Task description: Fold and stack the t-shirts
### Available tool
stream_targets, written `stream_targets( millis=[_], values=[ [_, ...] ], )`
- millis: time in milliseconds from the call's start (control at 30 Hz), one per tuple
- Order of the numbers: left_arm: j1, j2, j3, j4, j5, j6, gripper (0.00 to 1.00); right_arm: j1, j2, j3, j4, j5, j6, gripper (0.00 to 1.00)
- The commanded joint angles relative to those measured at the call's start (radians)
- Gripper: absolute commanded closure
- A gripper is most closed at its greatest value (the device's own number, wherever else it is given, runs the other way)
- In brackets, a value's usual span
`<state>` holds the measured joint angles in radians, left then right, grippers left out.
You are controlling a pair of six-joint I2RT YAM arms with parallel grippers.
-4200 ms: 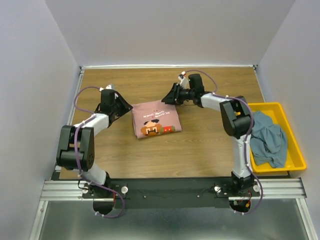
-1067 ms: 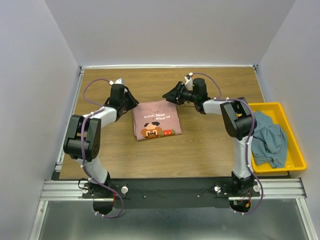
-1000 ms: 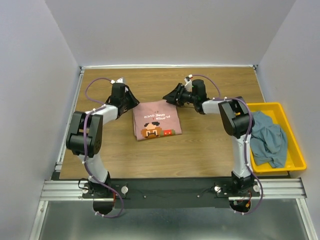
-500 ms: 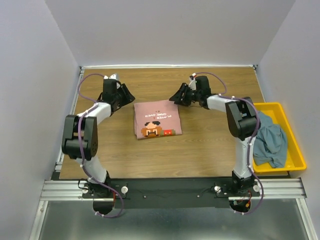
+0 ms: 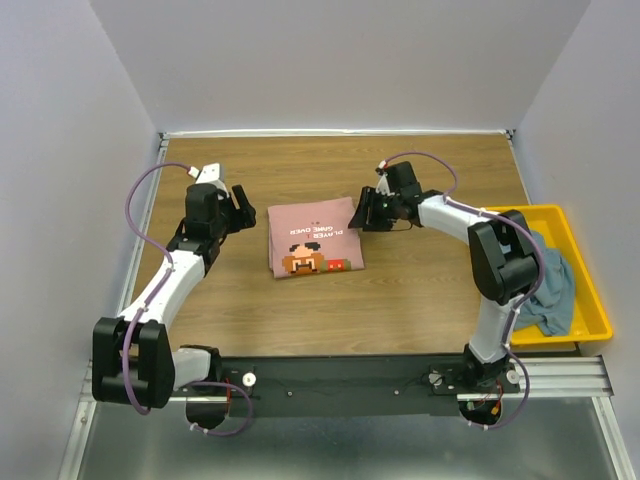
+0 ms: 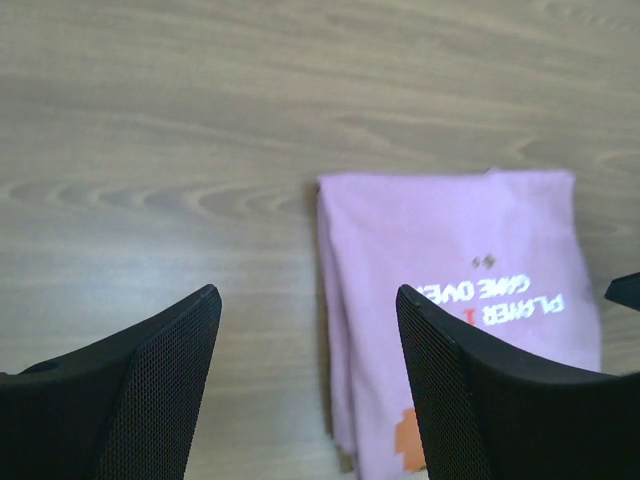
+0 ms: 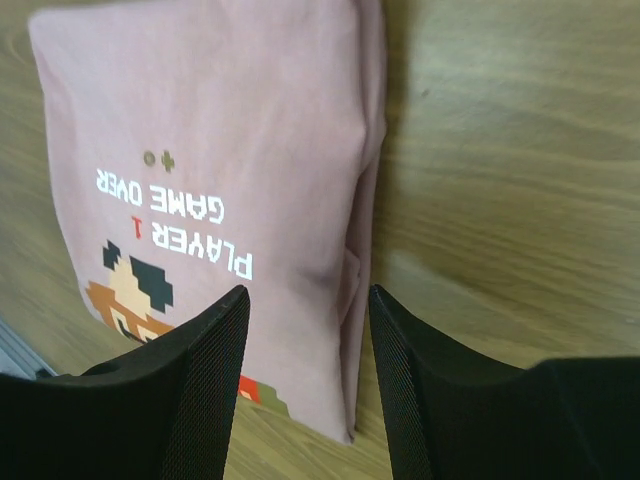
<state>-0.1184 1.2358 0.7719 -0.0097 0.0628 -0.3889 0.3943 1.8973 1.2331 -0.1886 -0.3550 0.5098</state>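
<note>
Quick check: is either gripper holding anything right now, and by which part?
Nothing held. Left gripper and right gripper are both open; the pink t-shirt lies ungripped.

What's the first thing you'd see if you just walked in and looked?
A folded pink t-shirt with a pixel cartoon face lies in the middle of the wooden table. The left gripper and right gripper sit open on either side of it. A crumpled blue-grey t-shirt lies in the yellow bin at the right.
</note>
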Motion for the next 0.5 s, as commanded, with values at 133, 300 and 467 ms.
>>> stream_targets(
  millis=[133, 300, 467],
  values=[
    [-0.006, -0.033, -0.022, -0.023, -0.090, 0.056, 0.23, 0.057, 0.085, 0.023, -0.077, 0.039, -0.011, 0.43],
    [-0.006, -0.036, -0.033, -0.013, -0.098, 0.062, 0.25, 0.060, 0.131, 0.034, -0.104, 0.125, -0.048, 0.71],
    [-0.006, -0.041, -0.036, -0.007, -0.100, 0.062, 0.25, 0.034, 0.137, 0.086, -0.140, 0.345, -0.201, 0.98]
  ],
)
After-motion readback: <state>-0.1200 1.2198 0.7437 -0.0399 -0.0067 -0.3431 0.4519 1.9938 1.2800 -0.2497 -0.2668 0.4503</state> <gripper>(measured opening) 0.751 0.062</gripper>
